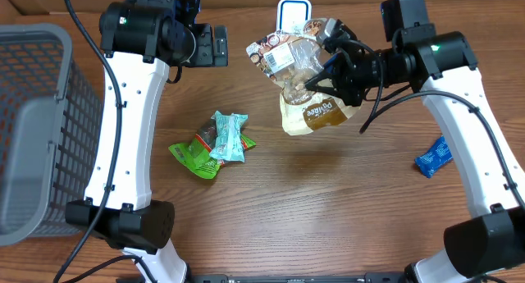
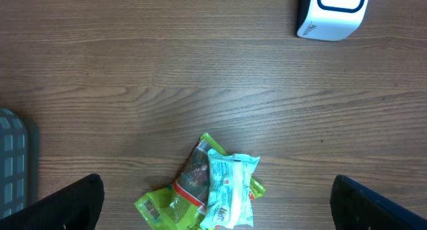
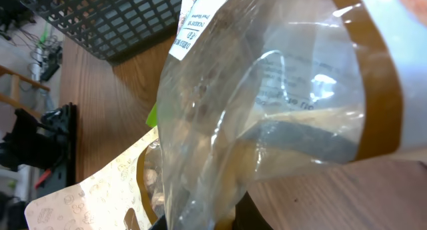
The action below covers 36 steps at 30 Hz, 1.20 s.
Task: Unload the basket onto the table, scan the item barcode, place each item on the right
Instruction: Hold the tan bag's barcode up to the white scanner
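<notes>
My right gripper (image 1: 321, 76) is shut on a clear snack bag with a brown band (image 1: 291, 57), held up off the table just below the white scanner (image 1: 294, 12). A white printed label (image 1: 277, 55) sits on the bag's upper left part. In the right wrist view the bag (image 3: 267, 103) fills the frame and hides most of the fingers (image 3: 333, 213). My left gripper (image 1: 215, 45) hangs open at the back left; its view looks down on a teal packet (image 2: 230, 190) lying over a green packet (image 2: 170, 203).
The lower end of the held bag is cream. The green packet (image 1: 193, 150) and teal packet (image 1: 229, 137) lie mid-table. At the right edge lies a blue packet (image 1: 433, 157). A grey wire basket (image 1: 41, 127) stands at the left.
</notes>
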{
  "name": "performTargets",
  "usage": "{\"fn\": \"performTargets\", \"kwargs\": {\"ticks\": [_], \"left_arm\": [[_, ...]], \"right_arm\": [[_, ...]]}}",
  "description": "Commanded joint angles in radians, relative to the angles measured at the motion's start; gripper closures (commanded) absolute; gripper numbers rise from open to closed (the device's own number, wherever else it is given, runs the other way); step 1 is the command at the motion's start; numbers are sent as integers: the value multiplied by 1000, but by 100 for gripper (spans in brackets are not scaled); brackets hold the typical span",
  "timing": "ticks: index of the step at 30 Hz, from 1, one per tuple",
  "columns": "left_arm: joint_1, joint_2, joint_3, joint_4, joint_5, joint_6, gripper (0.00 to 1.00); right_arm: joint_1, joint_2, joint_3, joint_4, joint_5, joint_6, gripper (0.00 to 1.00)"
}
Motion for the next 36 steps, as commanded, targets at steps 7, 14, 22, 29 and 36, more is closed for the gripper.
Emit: {"fn": "performTargets", "kwargs": {"ticks": [7, 14, 22, 29, 36], "left_arm": [[4, 13, 4, 1, -12, 0, 0], [4, 13, 4, 1, -12, 0, 0], [4, 13, 4, 4, -10, -2, 0], [4, 13, 4, 63, 26, -3, 0], [69, 10, 5, 36, -170, -126, 1]], "right_arm": [[2, -23, 26, 50, 26, 21, 96], [2, -23, 22, 119, 319, 241, 96], [20, 5, 21, 291, 706, 395, 96], [75, 74, 21, 435, 993, 360, 96], [124, 155, 21, 609, 1212, 306, 96]]}}
